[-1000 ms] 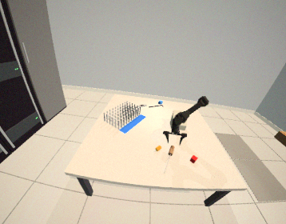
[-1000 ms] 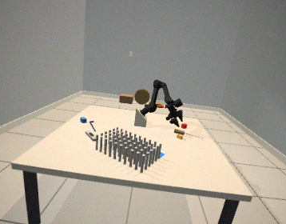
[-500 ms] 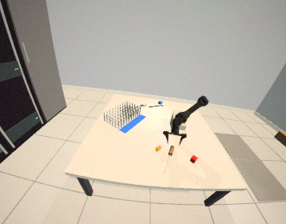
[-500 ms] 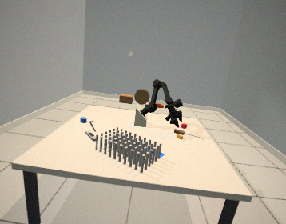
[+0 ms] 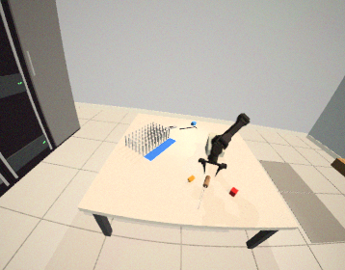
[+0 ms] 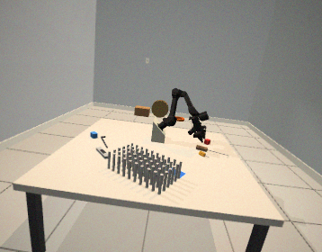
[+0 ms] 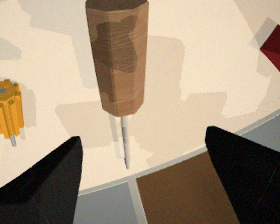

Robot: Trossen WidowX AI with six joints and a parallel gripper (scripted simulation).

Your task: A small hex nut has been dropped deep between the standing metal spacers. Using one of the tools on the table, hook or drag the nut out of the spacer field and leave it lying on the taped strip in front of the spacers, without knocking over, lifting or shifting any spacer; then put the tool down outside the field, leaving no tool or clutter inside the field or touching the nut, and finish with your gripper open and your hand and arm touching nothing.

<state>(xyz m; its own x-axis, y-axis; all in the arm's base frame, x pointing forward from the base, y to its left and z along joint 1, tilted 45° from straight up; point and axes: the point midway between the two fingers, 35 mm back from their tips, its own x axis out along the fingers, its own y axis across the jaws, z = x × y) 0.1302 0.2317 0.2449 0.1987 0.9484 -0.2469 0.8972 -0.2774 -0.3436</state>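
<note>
My gripper [image 5: 210, 174] [image 6: 202, 139] [image 7: 145, 139] is open and empty, above the table close to the wooden-handled tool. That tool's brown handle [image 5: 206, 181] [image 6: 201, 148] [image 7: 118, 60] lies on the table, its thin shaft pointing to the near edge in the top view. In the wrist view the handle is ahead of the fingertips, and the shaft runs down between them. The standing metal spacers [image 6: 160, 184] form an upright field. The blue taped strip [image 5: 160, 149] [image 6: 182, 174] lies in front of them. The hex nut cannot be made out.
A short orange screwdriver [image 5: 191, 178] [image 6: 202, 154] [image 7: 7, 112] and a red cube [image 5: 233, 191] [image 6: 207, 141] [image 7: 278, 47] flank the tool. A black bent rod [image 5: 188, 128] [image 6: 104, 142], a blue block [image 5: 194, 123] [image 6: 93, 134] and a grey item [image 6: 102, 152] lie beyond the spacers. A grey wedge [image 6: 157, 136] stands by the arm's base.
</note>
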